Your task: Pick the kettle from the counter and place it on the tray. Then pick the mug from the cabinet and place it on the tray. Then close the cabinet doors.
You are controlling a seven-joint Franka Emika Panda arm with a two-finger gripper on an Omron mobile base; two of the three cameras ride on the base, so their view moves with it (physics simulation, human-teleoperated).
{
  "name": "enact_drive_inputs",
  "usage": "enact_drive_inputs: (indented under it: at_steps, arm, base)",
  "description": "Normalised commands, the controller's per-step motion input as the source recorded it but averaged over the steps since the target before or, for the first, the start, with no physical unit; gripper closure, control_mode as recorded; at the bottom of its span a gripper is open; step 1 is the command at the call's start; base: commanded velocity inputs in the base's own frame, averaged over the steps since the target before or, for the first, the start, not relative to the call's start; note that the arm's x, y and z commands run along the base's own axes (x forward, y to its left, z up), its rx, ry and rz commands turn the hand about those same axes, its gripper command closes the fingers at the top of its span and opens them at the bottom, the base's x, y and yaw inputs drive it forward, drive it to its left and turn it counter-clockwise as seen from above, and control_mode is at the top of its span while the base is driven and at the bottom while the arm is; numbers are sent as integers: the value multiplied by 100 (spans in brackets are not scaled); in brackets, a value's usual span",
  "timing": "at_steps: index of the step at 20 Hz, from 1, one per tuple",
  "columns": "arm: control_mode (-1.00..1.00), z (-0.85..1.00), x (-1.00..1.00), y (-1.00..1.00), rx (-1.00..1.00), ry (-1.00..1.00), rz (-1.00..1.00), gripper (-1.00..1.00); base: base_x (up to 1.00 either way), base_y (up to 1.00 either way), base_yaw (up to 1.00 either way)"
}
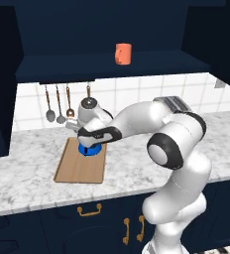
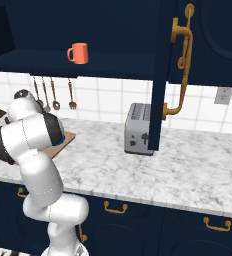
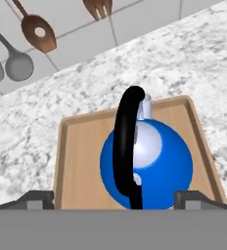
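Kettle handle: nearest the hand camera, the black arch (image 3: 125, 146) runs up the middle of the hand view, from near to far, between the two jaw tips.
Counter: marbled counter (image 1: 32, 178) carries the tray; silver toaster (image 2: 138, 129) stands well apart to the right.
Cabinet: doors stand open; one door (image 2: 160, 75) hangs edge-on in the right base view.
Tray: wooden tray (image 1: 75, 168) lies flat on the counter, long axis running away from the base.
Kettle: blue kettle (image 3: 147, 158) sits upright on the far half of the tray, spout pointing away from the hand.
Mug: orange mug (image 1: 123, 53) rests on the cabinet shelf, above and to the right of the hand.
Jaws: gripper (image 3: 113, 197) is spread wide, tips either side of the kettle, apart from it, pinching nothing.
Judgement: kettle step looks done; next reach goes up and right to the mug.
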Motion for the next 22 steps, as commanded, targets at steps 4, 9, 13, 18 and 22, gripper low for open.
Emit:
enact_drive_inputs:
  at_steps: [4,9,13,18,22]
  arm:
    - [-100,34,-58,-15,0,0,-1,-100]
    - [-100,51,-56,-26,-2,0,-2,-100]
    - [-100,54,-53,-32,-16,-3,-3,-100]
    - [-100,59,-51,-38,-17,-8,0,-100]
    - [-100,69,-40,-34,-18,0,0,-100]
  base:
    - [0,0,0]
    - [0,0,0]
    - [0,0,0]
    - [0,0,0]
    - [0,0,0]
